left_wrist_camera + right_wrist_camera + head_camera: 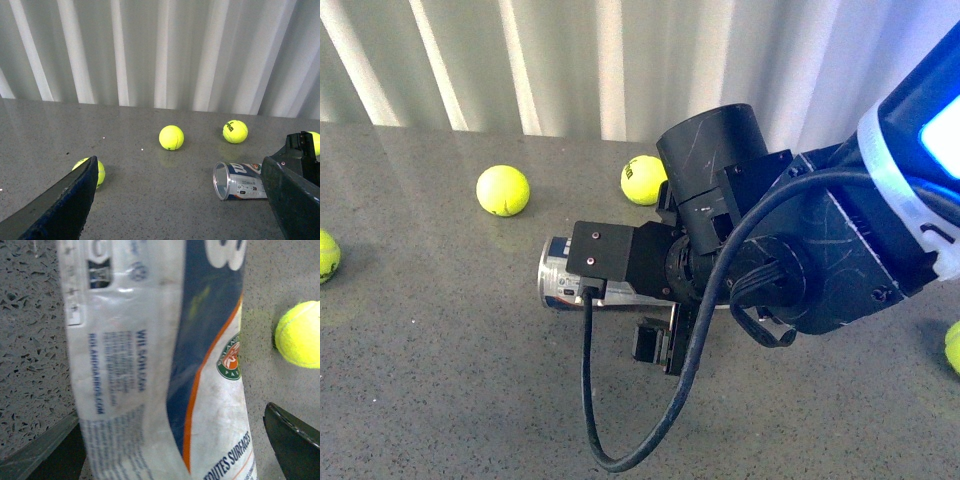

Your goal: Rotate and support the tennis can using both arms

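On the can (150, 365) we read WILSON.COM, ROLANDGARROS.COM and TOUTES SURFACES. It lies on its side on the counter (440, 380), inside the right pincer (170, 415), which stands open around it. The left pincer (180, 170) is open too, apart from the can. Balls (503, 190) lie around the can. The right arm (820, 250) hides most of it from the front.

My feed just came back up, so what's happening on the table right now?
The right gripper straddles the tennis can, which lies on its side on the grey table, jaws open, not clamped. The left gripper hangs open, off to the side, clear of the can. Loose tennis balls lie around it.
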`<state>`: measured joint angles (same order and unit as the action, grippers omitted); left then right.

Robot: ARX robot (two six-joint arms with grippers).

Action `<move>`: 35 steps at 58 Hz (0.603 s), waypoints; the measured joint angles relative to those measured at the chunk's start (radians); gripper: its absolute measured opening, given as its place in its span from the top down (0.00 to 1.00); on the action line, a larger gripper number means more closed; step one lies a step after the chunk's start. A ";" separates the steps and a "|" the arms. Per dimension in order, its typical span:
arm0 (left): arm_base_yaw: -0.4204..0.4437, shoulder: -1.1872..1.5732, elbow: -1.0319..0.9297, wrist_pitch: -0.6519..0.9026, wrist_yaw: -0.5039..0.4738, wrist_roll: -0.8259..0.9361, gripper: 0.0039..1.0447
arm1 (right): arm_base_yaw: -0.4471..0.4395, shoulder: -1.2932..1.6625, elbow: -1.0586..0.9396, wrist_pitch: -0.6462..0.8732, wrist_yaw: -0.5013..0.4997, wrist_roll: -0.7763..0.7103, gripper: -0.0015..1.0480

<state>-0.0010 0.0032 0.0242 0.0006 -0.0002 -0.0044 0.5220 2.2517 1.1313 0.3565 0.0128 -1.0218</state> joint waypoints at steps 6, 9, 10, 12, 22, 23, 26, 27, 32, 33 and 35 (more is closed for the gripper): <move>0.000 0.000 0.000 0.000 0.000 0.000 0.06 | -0.003 -0.024 -0.011 -0.006 -0.006 0.012 0.07; 0.000 0.000 0.000 0.000 0.000 0.000 0.06 | -0.005 -0.036 -0.016 -0.011 -0.008 0.023 0.07; 0.000 0.000 0.000 0.000 0.000 0.000 0.06 | -0.006 -0.043 -0.019 -0.016 -0.010 0.029 0.07; 0.000 0.000 0.000 0.000 0.000 0.000 0.06 | -0.009 -0.063 -0.027 -0.029 -0.019 0.051 0.07; 0.000 0.000 0.000 0.000 0.000 0.000 0.06 | -0.023 -0.153 -0.074 -0.072 -0.073 0.160 0.07; 0.000 0.000 0.000 0.000 0.000 0.000 0.06 | -0.026 -0.167 -0.083 -0.072 -0.080 0.176 0.07; 0.000 0.000 0.000 0.000 0.000 0.000 0.06 | -0.039 -0.214 -0.117 -0.062 -0.093 0.231 0.07; 0.000 0.000 0.000 0.000 0.000 0.000 0.06 | -0.043 -0.230 -0.130 -0.054 -0.096 0.248 0.07; 0.000 0.000 0.000 0.000 0.000 0.000 0.06 | -0.089 -0.328 -0.219 0.031 -0.069 0.361 0.07; 0.000 0.000 0.000 0.000 0.000 0.000 0.06 | -0.094 -0.336 -0.227 0.043 -0.061 0.371 0.07; 0.000 0.000 0.000 0.000 0.000 0.000 0.06 | -0.112 -0.360 -0.252 0.079 -0.032 0.402 0.07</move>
<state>-0.0010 0.0032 0.0242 0.0006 -0.0002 -0.0040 0.4099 1.8915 0.8795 0.4355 -0.0193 -0.6193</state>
